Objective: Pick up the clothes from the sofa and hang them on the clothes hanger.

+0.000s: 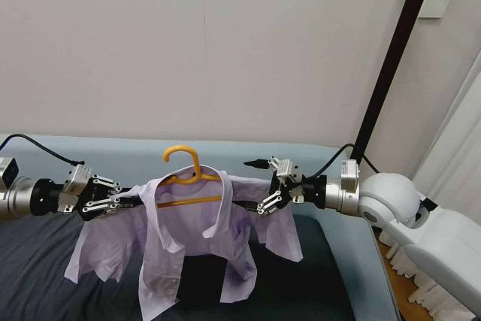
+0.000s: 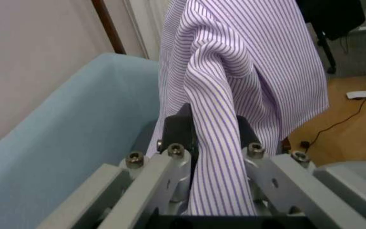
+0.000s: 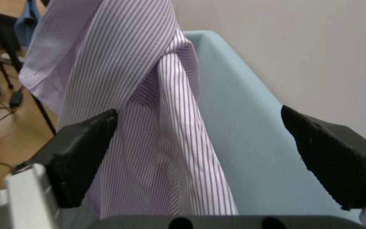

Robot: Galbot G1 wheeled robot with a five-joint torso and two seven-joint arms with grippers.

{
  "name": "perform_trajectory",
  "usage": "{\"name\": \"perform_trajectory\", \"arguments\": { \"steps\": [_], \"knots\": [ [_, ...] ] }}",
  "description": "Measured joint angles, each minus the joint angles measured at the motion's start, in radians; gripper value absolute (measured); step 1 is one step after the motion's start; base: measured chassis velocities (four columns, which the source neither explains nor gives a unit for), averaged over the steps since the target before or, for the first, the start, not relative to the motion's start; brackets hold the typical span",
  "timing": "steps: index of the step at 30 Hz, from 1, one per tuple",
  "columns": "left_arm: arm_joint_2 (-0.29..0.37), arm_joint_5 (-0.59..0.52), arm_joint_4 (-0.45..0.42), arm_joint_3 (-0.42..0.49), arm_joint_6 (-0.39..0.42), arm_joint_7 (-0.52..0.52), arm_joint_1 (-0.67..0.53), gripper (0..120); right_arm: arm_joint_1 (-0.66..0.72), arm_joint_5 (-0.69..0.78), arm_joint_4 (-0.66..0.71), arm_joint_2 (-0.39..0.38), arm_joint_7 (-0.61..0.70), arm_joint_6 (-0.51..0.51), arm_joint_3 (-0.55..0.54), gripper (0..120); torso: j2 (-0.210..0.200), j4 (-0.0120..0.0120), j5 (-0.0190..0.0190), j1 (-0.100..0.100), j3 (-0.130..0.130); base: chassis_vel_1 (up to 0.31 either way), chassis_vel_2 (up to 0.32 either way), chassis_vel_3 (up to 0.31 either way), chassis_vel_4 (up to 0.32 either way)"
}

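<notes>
A purple striped shirt (image 1: pixel 203 238) hangs on an orange hanger (image 1: pixel 184 157) above the sofa (image 1: pixel 316 154), in mid-air between my two arms. My left gripper (image 1: pixel 119 201) is shut on the shirt's shoulder fabric; in the left wrist view the striped cloth (image 2: pixel 234 71) runs down between its closed fingers (image 2: pixel 177 133). My right gripper (image 1: pixel 261 186) sits at the shirt's other shoulder and is open. Its black pads (image 3: pixel 81 152) stand wide apart, with the shirt (image 3: pixel 126 95) hanging close to one pad and not pinched.
The sofa has a light blue back and a dark seat cushion (image 1: pixel 30 261) below the shirt. A black slanted pole (image 1: pixel 391 58) stands at the right against the wall. Wooden floor with cables (image 2: pixel 354 105) lies beyond the sofa's end.
</notes>
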Motion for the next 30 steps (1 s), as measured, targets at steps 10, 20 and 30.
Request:
{"name": "perform_trajectory", "arguments": {
  "steps": [10,20,30],
  "knots": [
    [0.002,0.007,0.0,-0.005,-0.003,0.02,0.004,7,0.035,-0.074,-0.018,0.005,-0.114,0.019,-0.019,66,0.0,-0.0001,0.0001,0.0,0.0,0.0,0.0,0.0,0.0],
    [0.009,0.008,-0.006,-0.002,-0.007,0.035,0.001,7,0.036,-0.124,-0.034,-0.006,-0.23,0.049,-0.024,19,0.0,-0.0001,0.0002,0.0,0.0,0.0,0.0,0.0,0.0],
    [-0.023,-0.015,-0.003,-0.01,-0.064,0.003,0.011,15,-0.032,-0.117,-0.015,-0.02,-0.199,0.079,0.024,5,0.0,0.0,0.0003,0.0,0.0,0.0,0.0,0.0,0.0]
  ]
}}
